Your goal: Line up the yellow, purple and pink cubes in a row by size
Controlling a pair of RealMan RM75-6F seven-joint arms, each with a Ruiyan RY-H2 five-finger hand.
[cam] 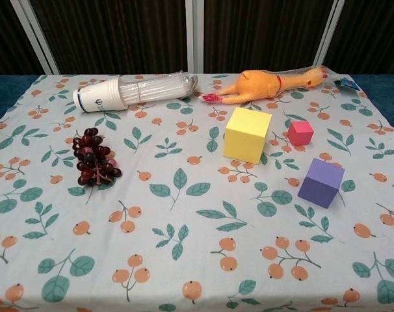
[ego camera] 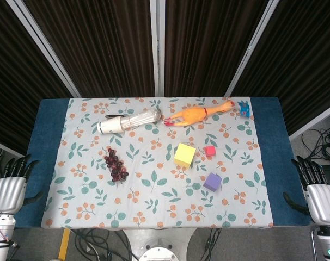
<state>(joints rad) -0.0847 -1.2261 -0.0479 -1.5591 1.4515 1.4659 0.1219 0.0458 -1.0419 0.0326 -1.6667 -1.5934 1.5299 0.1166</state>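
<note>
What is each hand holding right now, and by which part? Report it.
Nothing is held. The left hand and the right hand both hang open off the table's side edges, apart from the yellow cube, purple cube and pink cube.

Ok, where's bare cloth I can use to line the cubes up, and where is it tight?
Free: the near strip of cloth in front of the purple cube and grapes, plus the middle patch between grapes and yellow cube. Tight: the far edge, taken by the sleeve of cups and rubber chicken, with the pink cube just before the chicken.
</note>
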